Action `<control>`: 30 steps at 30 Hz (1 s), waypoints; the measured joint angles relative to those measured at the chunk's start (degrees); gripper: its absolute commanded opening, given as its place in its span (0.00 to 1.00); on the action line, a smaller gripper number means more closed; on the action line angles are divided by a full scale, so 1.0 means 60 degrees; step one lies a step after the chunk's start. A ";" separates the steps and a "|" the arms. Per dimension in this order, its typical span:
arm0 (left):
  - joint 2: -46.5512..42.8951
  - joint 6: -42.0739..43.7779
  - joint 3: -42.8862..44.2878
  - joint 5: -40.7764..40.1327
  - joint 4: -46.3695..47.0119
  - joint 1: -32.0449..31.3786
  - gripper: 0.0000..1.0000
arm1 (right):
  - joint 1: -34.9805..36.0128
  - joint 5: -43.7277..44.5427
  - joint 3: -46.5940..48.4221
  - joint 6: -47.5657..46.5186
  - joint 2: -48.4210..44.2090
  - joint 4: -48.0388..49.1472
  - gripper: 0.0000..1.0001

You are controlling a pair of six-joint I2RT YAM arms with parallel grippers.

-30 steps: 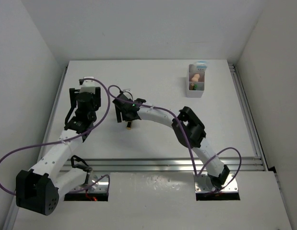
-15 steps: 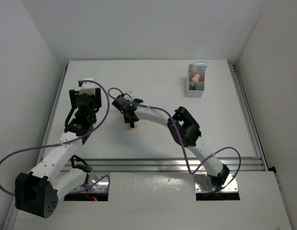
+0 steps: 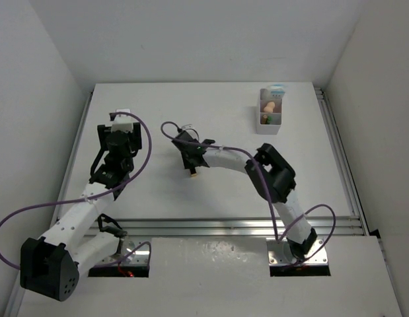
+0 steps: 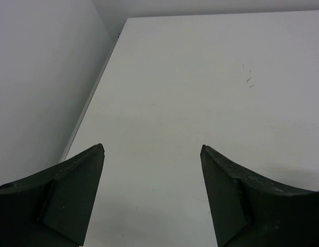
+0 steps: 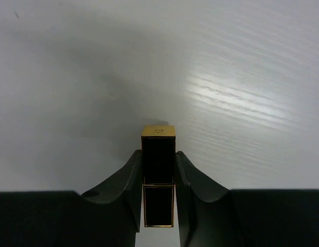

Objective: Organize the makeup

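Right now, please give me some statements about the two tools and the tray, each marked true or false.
1. The right tool grips a black lipstick with gold edges. True.
2. The left tool holds a sponge. False: it is open, with only bare table between its fingers.
3. The white tray stands toward the table's far right. True.
4. The tray is empty. False: a peach sponge sits in it.

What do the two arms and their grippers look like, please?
The left arm and right arm have white links and black joints. A purple cable loops along each. The left gripper and right gripper have dark, curved fingers.
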 measured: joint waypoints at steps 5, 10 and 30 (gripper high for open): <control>0.0018 0.0007 -0.0058 0.0280 -0.0004 -0.0015 0.81 | -0.1504 -0.1570 -0.3661 -0.2098 -0.2626 0.3821 0.01; 0.0419 0.0255 -0.0058 0.0652 0.0117 -0.0033 0.81 | -0.4288 -0.3056 -0.5905 -0.3708 -0.4849 0.7756 0.01; 0.3581 0.0222 0.1814 0.2663 -0.0291 0.0087 0.81 | -0.8786 -0.5442 -0.7508 -0.5399 -0.4167 1.2353 0.01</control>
